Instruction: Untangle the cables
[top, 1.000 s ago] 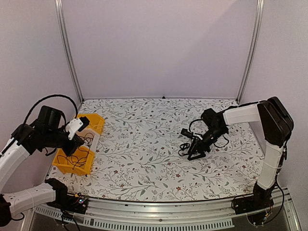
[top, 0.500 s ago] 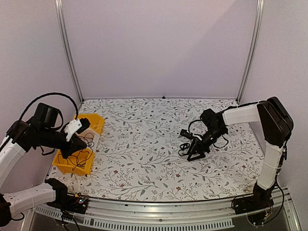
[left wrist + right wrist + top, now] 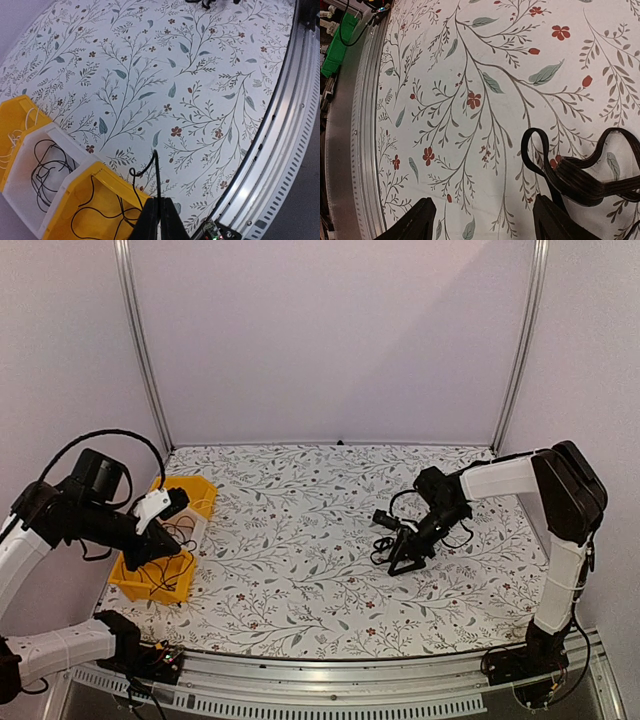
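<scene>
Here, the left hand hangs at the left edge of the counter, its fingers pressed together on a thin black cable. The cable rises straight out of the closed tips, then bends over at the top and runs back down toward the bin. The hand is over the near yellow bin, which holds some thin black wire; I cannot tell whether that wire belongs to the held cable. Just beside this bin stands a white bin with a loose coil of black cable in it. Past that is a second yellow bin with pale wire inside. A metal rail runs along the counter's near edge.

The right hand is low over the right half of the counter, well apart from the left one. Its fingers stand apart and nothing is clamped between them. The bundle of black cables lies on the counter right at this hand, on the side nearer the middle. In the right wrist view a flat black loop of the bundle lies flat on the flowered cloth. One finger stands in front of the loop; I cannot tell whether it touches. The other finger is well clear of the loop.
</scene>
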`<state>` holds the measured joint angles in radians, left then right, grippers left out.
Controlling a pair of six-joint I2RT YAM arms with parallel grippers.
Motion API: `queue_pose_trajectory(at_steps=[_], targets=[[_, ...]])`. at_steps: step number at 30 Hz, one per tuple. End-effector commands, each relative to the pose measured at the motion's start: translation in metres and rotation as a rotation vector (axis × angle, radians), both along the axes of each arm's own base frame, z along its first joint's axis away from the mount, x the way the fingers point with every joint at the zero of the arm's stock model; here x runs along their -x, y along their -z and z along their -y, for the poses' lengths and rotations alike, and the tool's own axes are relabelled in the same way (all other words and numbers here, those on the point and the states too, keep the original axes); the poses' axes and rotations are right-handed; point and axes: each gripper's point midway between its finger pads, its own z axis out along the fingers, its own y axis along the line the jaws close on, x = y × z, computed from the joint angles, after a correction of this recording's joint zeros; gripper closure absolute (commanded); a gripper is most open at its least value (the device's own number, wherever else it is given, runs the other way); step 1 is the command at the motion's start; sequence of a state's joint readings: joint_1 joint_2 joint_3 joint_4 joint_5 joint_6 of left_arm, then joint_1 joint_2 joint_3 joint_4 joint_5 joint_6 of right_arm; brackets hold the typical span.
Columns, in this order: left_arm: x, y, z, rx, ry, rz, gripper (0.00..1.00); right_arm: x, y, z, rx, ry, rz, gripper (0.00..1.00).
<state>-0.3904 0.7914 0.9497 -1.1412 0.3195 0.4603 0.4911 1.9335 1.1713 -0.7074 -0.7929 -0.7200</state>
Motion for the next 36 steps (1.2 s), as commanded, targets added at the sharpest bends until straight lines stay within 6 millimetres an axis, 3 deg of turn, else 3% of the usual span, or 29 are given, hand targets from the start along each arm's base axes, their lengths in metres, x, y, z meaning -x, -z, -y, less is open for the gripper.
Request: queue_pose_trajectory(at_steps=[1,4,6,12,17,31,34,36], targets=[[0.005,-0.057,0.017,0.146,0.076,0.178,1.0,0.0,0.003,-0.004,0.009,-0.017,0.003,0.29],[0.005,-0.091,0.019,0.196,0.086,0.262,1.0,0.001,0.005,-0.005,0.014,-0.022,-0.004,0.29],[0.002,-0.104,0.017,0.197,0.07,0.299,1.0,0.002,0.005,-0.005,0.017,-0.025,-0.005,0.29],[-0.017,-0.079,-0.009,0.048,-0.061,0.3,1.0,0.003,0.007,-0.005,0.024,-0.027,-0.006,0.29],[-0.028,-0.083,-0.027,-0.007,-0.164,0.363,1.0,0.004,0.008,-0.005,0.026,-0.03,-0.007,0.29],[-0.027,-0.029,-0.08,-0.325,-0.293,0.281,1.0,0.005,0.012,-0.006,0.037,-0.036,-0.009,0.29],[-0.027,-0.035,-0.086,-0.344,-0.313,0.306,1.0,0.006,0.012,-0.006,0.037,-0.039,-0.01,0.29],[-0.028,-0.05,-0.088,-0.33,-0.328,0.35,1.0,0.006,0.014,-0.006,0.04,-0.04,-0.014,0.29]])
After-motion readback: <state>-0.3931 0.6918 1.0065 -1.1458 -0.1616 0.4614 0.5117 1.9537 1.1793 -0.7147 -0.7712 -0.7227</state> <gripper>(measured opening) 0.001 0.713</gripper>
